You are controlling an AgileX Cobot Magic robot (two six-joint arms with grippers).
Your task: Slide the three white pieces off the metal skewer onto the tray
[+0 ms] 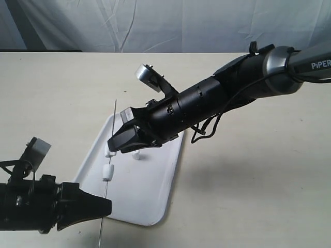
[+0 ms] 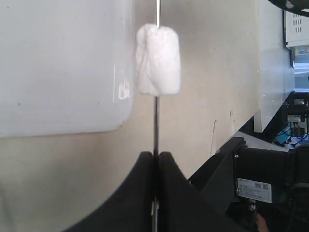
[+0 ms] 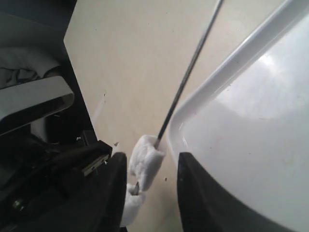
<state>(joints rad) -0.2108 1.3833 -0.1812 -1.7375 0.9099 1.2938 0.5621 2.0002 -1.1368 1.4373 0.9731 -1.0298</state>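
My left gripper [image 1: 106,206] reaches in low from the near left, its jaws pressed together on the metal skewer [image 1: 111,134], which runs away from it along the left rim of the tray [image 1: 155,191]. My right arm stretches down from the far right, and the right gripper [image 1: 116,143] is tilted over that rim.

The exterior view shows one white piece [image 1: 107,172] on the rod between the two grippers and a second piece [image 1: 109,152] at my right fingertips. A third white lump [image 1: 136,154] sits under the right gripper, seemingly lying on the tray.

The left wrist camera shows only the first piece [image 2: 158,60], threaded just beyond my closed fingers [image 2: 140,183] beside the tray's corner.

The right wrist camera shows what the outside view hides. My right jaws stand apart with the second piece [image 3: 145,162] between them and a gap on the tray side. Whether the other finger touches it I cannot tell.
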